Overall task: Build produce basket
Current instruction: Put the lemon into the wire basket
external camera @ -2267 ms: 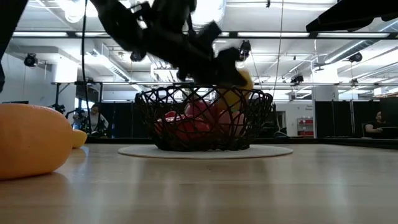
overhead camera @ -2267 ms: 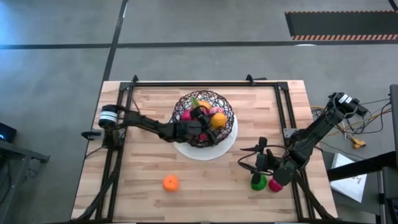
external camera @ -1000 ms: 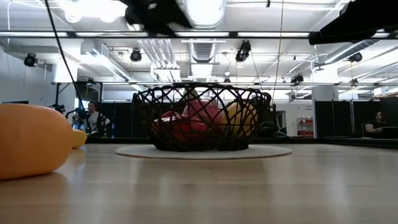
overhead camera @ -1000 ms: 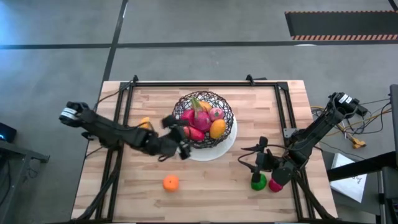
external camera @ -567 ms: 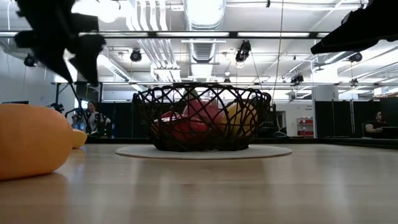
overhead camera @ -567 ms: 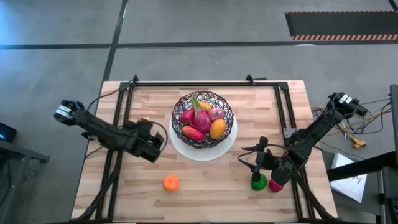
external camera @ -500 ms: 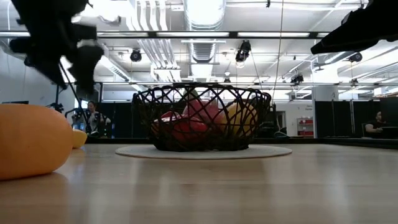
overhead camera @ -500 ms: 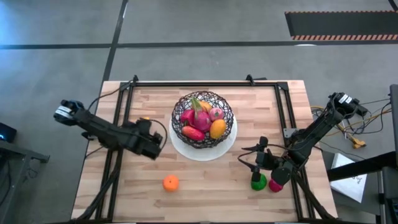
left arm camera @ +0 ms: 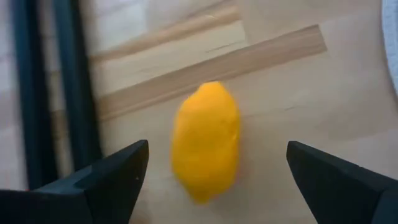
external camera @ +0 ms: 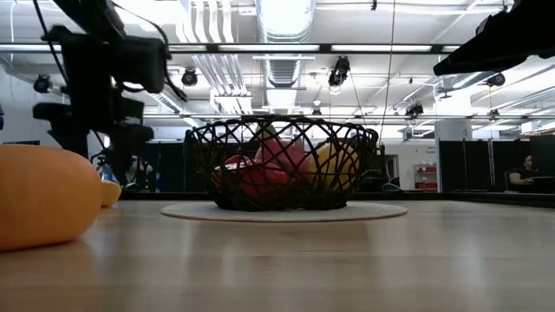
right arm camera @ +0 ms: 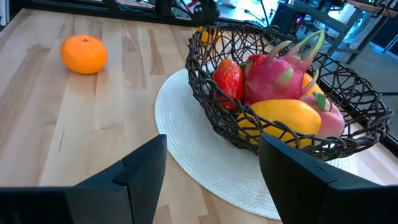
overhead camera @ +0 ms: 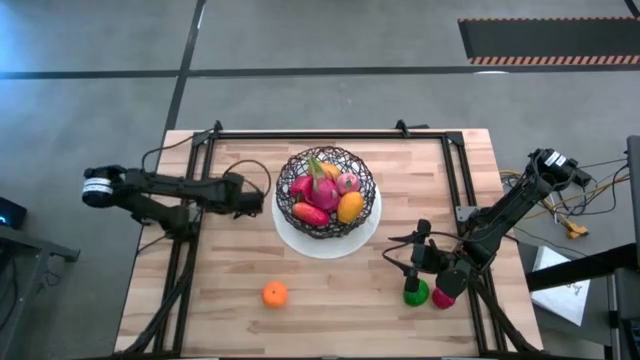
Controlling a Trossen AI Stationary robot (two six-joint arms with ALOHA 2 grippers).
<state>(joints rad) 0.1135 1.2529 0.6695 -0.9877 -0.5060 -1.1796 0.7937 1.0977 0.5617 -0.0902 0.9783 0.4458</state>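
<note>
The wire basket [overhead camera: 328,193] sits on a white round mat [overhead camera: 366,232] near the middle of the table [overhead camera: 330,310], already holding a pink dragon fruit [overhead camera: 322,188], a red piece, a mango-like yellow-orange fruit [overhead camera: 350,206] and a few more. Outside the basket, a lemon [left arm camera: 206,140] lies on the wood to the basket's left, by the black frame rail; an orange [overhead camera: 274,294] lies in front of the basket toward the left; a green piece [overhead camera: 414,293] and a magenta piece [overhead camera: 444,297] lie together to the basket's front right.

The left gripper [overhead camera: 249,195] was over the basket a couple of seconds ago. It has since swung out leftward and now hangs over the lemon, jaws spread wide on either side of it and holding nothing, apparently not yet touching it. That reads as one delivery finished and the next pick lined up: the lemon looks like the coming grasp.

The right gripper [overhead camera: 416,262] has not moved, waiting right by the green and magenta pieces, fingers partly apart and empty, facing the basket. At least four pieces remain to load, so the task looks a little past halfway.
</note>
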